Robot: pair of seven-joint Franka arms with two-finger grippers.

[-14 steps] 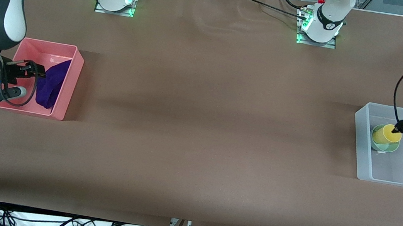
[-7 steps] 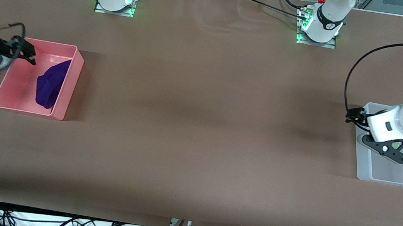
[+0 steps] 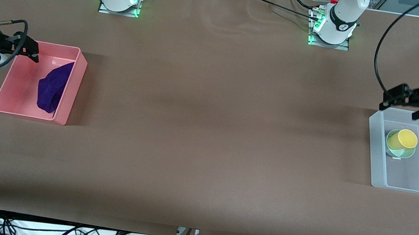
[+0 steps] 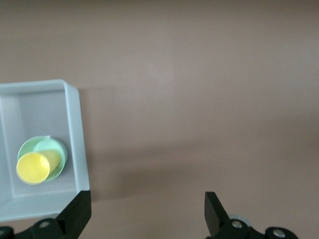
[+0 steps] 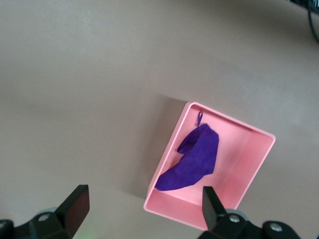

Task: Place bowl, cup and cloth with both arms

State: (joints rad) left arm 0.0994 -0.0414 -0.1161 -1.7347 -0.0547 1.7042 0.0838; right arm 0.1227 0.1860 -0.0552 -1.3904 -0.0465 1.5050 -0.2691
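Note:
The yellow cup (image 3: 406, 139) lies tilted in the pale green bowl (image 3: 402, 153), inside a clear bin (image 3: 407, 186) at the left arm's end of the table. My left gripper (image 3: 401, 104) is open and empty, up in the air over the bin's rim nearest the arm bases. The left wrist view shows the cup (image 4: 32, 168), the bowl (image 4: 47, 145) and the gripper (image 4: 147, 214). The purple cloth (image 3: 51, 86) lies in a pink bin (image 3: 64, 110). My right gripper (image 3: 32, 52) is open and empty over that bin's corner. The right wrist view shows the cloth (image 5: 197, 159) and the gripper (image 5: 144, 209).
The clear bin (image 4: 75, 129) and the pink bin (image 5: 249, 164) stand at the two ends of the brown table. The arm bases stand along the edge farthest from the front camera. Cables hang off the edge nearest that camera.
The left gripper has let go of the cup's rim and risen out of the clear bin. The right gripper has drawn back from the cloth and risen over the pink bin's corner.

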